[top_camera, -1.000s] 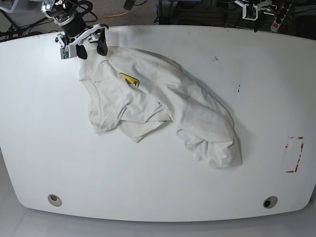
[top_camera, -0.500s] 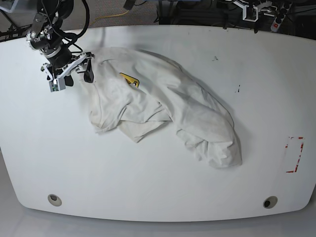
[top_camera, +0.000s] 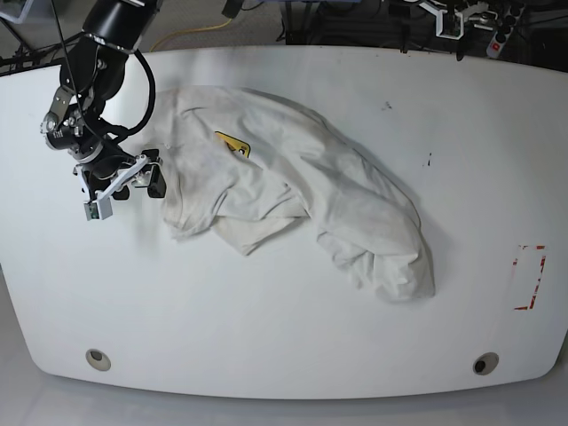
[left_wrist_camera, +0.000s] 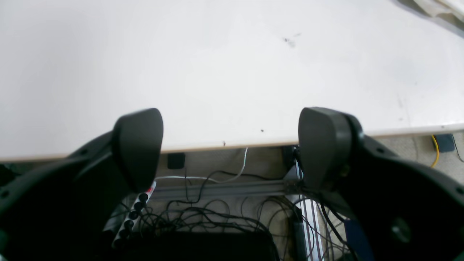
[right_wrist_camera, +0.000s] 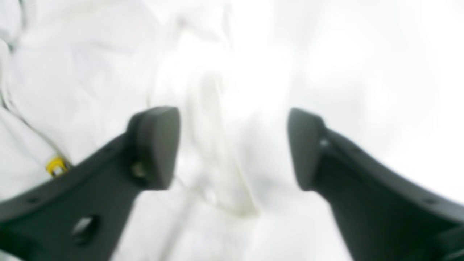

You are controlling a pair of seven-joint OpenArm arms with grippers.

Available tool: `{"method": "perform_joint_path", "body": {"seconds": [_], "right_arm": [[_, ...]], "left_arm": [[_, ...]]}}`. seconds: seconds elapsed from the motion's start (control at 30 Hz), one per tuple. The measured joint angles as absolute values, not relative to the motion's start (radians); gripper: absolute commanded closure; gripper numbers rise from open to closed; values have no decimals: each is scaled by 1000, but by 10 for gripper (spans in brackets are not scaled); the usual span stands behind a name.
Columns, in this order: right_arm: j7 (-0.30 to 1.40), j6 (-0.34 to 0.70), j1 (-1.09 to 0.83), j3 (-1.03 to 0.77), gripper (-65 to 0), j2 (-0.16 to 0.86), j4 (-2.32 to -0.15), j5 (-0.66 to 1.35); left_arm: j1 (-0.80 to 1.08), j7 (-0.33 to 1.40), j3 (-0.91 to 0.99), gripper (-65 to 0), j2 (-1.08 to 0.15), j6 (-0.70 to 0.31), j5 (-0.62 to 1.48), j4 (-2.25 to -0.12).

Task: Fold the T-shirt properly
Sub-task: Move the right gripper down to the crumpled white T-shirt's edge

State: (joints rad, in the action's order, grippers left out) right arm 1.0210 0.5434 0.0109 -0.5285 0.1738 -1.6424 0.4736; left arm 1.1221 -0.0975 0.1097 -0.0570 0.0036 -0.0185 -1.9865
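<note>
The off-white T-shirt (top_camera: 293,191) lies crumpled across the middle of the white table (top_camera: 266,328), with a bit of its yellow graphic (top_camera: 232,144) showing. My right gripper (top_camera: 133,184) is open and empty, well above the table at the shirt's left edge. In the blurred right wrist view its fingers (right_wrist_camera: 156,145) straddle a fold of the shirt (right_wrist_camera: 90,72). My left gripper (left_wrist_camera: 230,145) is open and empty at the table's far edge, away from the shirt, of which only a corner (left_wrist_camera: 438,7) shows there.
A red tape rectangle (top_camera: 530,277) marks the table's right side. Two round holes (top_camera: 98,358) (top_camera: 485,362) sit near the front edge. Small dark marks (top_camera: 386,105) lie at the far right. Cables and a power strip (left_wrist_camera: 134,214) lie below the far edge.
My right arm has moved from the shirt's far-left corner toward the front along its left edge, staying open. The shirt lies as it did before. The left arm has not moved.
</note>
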Motion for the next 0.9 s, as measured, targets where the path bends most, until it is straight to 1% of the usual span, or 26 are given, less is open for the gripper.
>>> {"method": "perform_joint_path", "body": {"seconds": [0.1, 0.3, 0.6, 0.77, 0.9], "right_arm": [[1039, 543, 65, -529, -609, 172, -1599, 480], [1056, 548, 171, -530, -568, 168, -1491, 481], [1059, 542, 316, -530, -561, 165, -1234, 468], [1053, 539, 366, -529, -561, 163, -1153, 468], [1010, 535, 390, -530, -560, 164, -1091, 469]], "left_arm": [[1121, -99, 108, -543, -57, 3, -19, -1987], [1122, -97, 106, -543, -57, 4, -19, -1987], [1122, -98, 109, -543, -59, 4, -19, -1987], [1121, -98, 110, -543, -58, 4, -19, -1987], [1122, -98, 109, -543, -58, 3, -19, -1987]]}}
